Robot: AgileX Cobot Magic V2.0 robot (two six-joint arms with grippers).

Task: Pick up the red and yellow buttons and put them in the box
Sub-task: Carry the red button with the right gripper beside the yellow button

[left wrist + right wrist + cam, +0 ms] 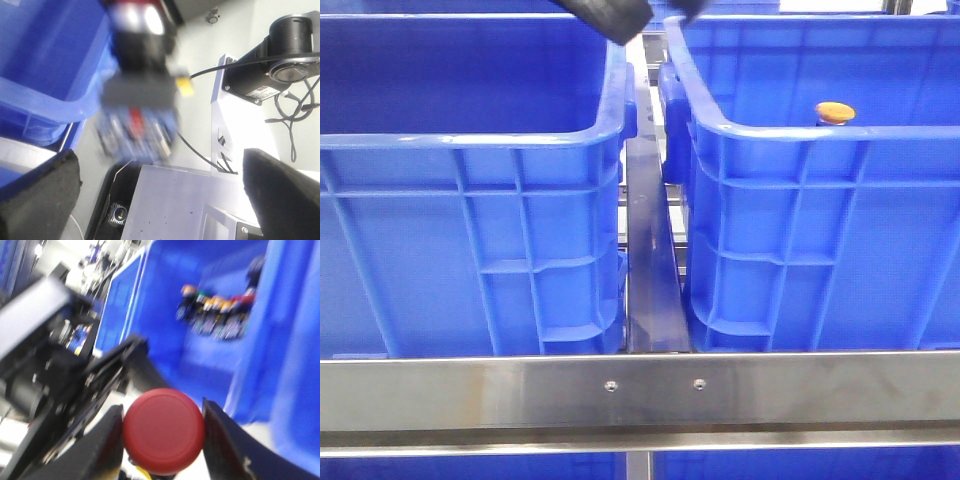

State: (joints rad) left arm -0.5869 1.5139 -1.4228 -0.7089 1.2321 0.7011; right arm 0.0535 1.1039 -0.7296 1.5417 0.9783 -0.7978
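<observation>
My right gripper [162,437] is shut on the dark red button [163,430], whose round cap sits between both fingers. Beyond it is a blue crate [210,365] with several buttons [215,310] lying inside. In the front view the orange-yellow button [835,112] shows just above the near rim of the right blue crate [800,135]. The left blue crate [470,140] stands beside it, its floor hidden. My left gripper [160,170] is open and empty. A blurred button unit with a red top [142,75] shows beyond the fingers, apart from them.
A dark metal bar [650,260] runs through the narrow gap between the crates. A steel rail [640,390] crosses in front of them. Dark gripper parts [610,15] hang at the top edge over the gap. The left wrist view shows a grey plate [170,200], cables and a black camera [287,55].
</observation>
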